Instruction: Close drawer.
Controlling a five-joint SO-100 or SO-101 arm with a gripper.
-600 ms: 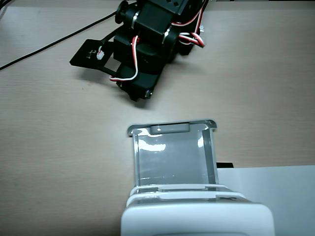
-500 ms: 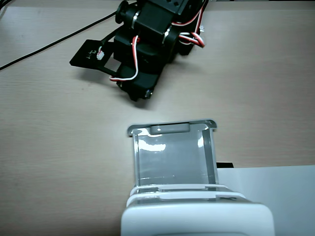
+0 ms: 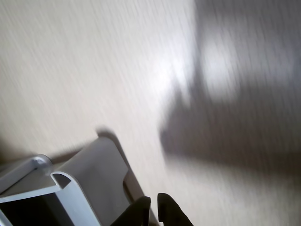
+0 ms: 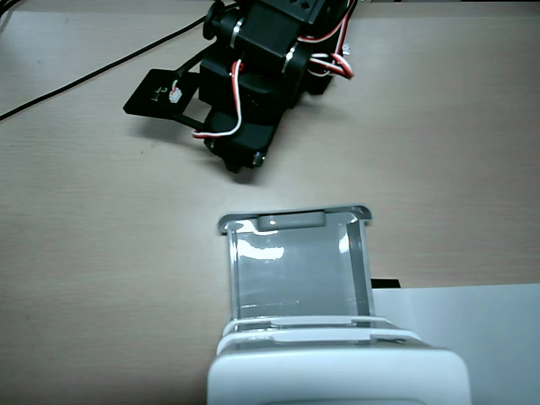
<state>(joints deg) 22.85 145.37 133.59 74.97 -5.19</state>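
Observation:
The drawer (image 4: 295, 270) is a see-through tray standing pulled out of the white cabinet (image 4: 337, 371), with its pale grey front rim (image 4: 295, 213) and flat handle tab (image 4: 291, 221) facing the arm. My gripper (image 4: 240, 160) hangs a little beyond the rim, apart from it. In the blurred wrist view the handle tab (image 3: 101, 172) and a rim corner (image 3: 70, 188) lie at lower left. My gripper (image 3: 154, 201) shows two black fingertips (image 3: 171, 212) nearly together at the bottom edge, just right of the tab, holding nothing.
A white sheet of paper (image 4: 472, 333) lies right of the cabinet. A black cable (image 4: 84, 78) runs across the wooden table (image 4: 101, 253) at upper left. The arm's black body (image 4: 261, 67) with red and white wires stands at the top.

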